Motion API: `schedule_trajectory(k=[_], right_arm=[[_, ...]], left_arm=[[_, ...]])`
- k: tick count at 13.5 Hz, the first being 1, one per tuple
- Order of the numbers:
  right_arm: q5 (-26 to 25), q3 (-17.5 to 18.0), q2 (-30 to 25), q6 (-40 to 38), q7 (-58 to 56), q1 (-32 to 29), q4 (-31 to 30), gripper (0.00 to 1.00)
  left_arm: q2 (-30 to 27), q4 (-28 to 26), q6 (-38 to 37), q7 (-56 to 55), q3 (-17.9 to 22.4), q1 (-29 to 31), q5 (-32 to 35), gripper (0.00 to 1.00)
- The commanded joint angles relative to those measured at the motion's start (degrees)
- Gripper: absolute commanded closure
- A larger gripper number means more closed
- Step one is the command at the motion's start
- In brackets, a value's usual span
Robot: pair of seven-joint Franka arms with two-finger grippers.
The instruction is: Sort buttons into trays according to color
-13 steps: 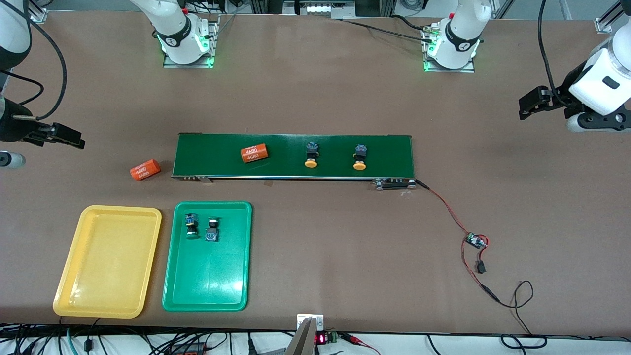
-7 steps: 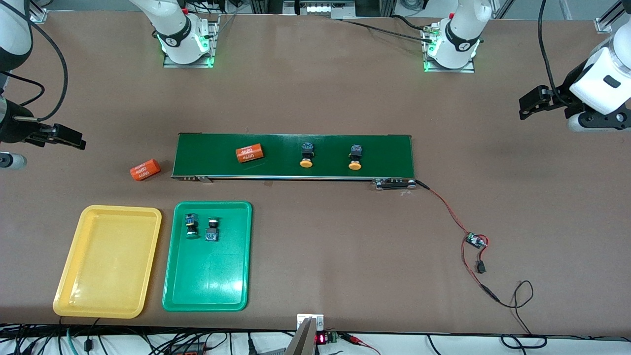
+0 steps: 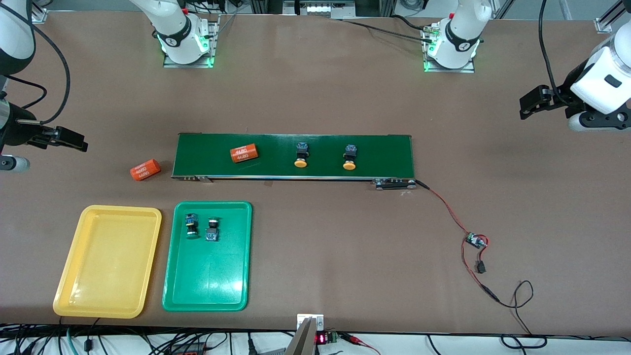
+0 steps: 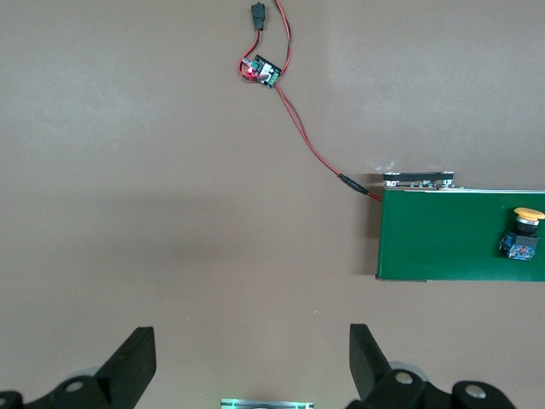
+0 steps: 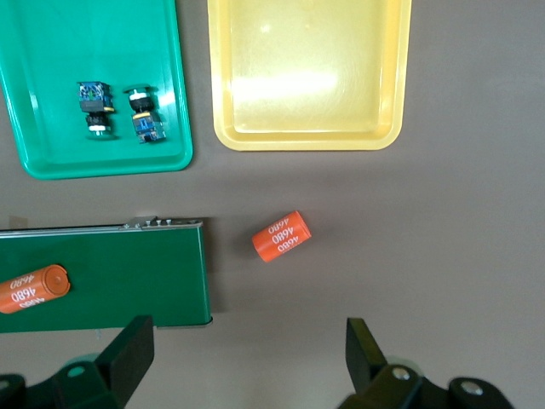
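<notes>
Two yellow-capped buttons [image 3: 301, 155] [image 3: 349, 158] ride on the dark green belt [image 3: 384, 148]; one of them [image 4: 524, 234] shows in the left wrist view. Two green buttons [image 3: 191, 225] [image 3: 212, 230] lie side by side in the green tray [image 3: 207, 276], also seen as buttons [image 5: 95, 106] [image 5: 145, 112] in the right wrist view. Beside it, the yellow tray [image 3: 108, 261] holds nothing. My right gripper [image 3: 74, 140] hangs open over bare table off the belt's end nearest the right arm. My left gripper [image 3: 530, 106] hangs open over bare table at the left arm's end.
One orange cylinder [image 3: 244, 152] lies on the belt, toward the right arm's end from the buttons. Another orange cylinder [image 3: 145, 169] rests on the table just off that end of the belt. A small circuit board [image 3: 475, 240] with red and black wires trails from the belt's motor end.
The two yellow buttons and the cylinder on the belt have drifted toward the right arm's end. The right gripper has shifted slightly; the left arm has held still.
</notes>
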Motion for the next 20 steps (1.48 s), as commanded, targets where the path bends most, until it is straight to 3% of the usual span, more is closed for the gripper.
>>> schedule_trajectory(k=[1, 6, 16, 20], right_arm=[[0.70, 0.14, 0.14, 0.67, 0.02, 0.03, 0.79, 0.00], [1.40, 0.23, 0.85, -0.04, -0.77, 0.20, 0.79, 0.00], [2.19, 0.23, 4.45, 2.33, 0.29, 7.40, -0.35, 0.00], [4.12, 0.93, 3.49, 12.24, 4.50, 10.04, -8.68, 0.00]], left_arm=[[0.83, 1.95, -1.52, 1.22, 0.14, 0.23, -0.63, 0.00], [0.83, 1.95, -1.52, 1.22, 0.23, 0.14, -0.63, 0.00], [0.83, 1.95, -1.52, 1.30, 0.14, 0.14, -0.63, 0.00], [0.83, 1.95, -1.52, 1.30, -0.12, 0.14, -0.63, 0.00]])
